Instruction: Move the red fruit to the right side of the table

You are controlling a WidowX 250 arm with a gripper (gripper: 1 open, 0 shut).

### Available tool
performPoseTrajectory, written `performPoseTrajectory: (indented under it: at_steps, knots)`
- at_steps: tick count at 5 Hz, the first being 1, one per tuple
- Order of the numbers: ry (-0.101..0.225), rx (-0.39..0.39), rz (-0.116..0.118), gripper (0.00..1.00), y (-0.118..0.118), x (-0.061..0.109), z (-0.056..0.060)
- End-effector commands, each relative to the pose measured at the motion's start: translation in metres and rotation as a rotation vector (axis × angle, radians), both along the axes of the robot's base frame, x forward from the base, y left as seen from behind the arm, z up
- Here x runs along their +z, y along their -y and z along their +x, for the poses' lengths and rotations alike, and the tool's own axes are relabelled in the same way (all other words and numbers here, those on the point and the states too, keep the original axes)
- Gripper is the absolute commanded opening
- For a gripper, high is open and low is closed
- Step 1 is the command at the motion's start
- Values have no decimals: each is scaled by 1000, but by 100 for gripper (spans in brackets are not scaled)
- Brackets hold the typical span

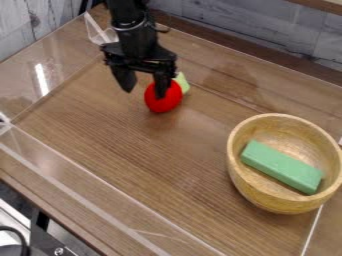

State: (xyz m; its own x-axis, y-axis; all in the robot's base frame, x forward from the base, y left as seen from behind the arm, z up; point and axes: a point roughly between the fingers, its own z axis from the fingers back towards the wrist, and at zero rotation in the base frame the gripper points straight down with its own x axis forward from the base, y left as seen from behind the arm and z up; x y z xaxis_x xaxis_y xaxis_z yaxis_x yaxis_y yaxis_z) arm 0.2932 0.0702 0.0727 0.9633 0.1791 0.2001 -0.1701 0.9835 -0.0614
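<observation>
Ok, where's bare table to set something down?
Widest: the brown tabletop left of the wooden bowl, in front of the red fruit. Another patch lies behind the bowl. Crowded: around the fruit, with the gripper there.
</observation>
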Motion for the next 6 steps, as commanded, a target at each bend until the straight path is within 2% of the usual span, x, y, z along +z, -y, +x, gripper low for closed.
performPoseTrajectory:
  at_steps: [1, 2, 3, 5, 6]
  knots:
    - [54, 31, 25, 100, 9, 12, -3]
    - [58, 20, 37, 100, 24, 20, 3]
    - [76, 18, 46, 100, 28, 24, 13]
    - [75, -50, 62, 100, 12, 3, 7]
    - [81, -39, 61, 100, 14, 16, 6]
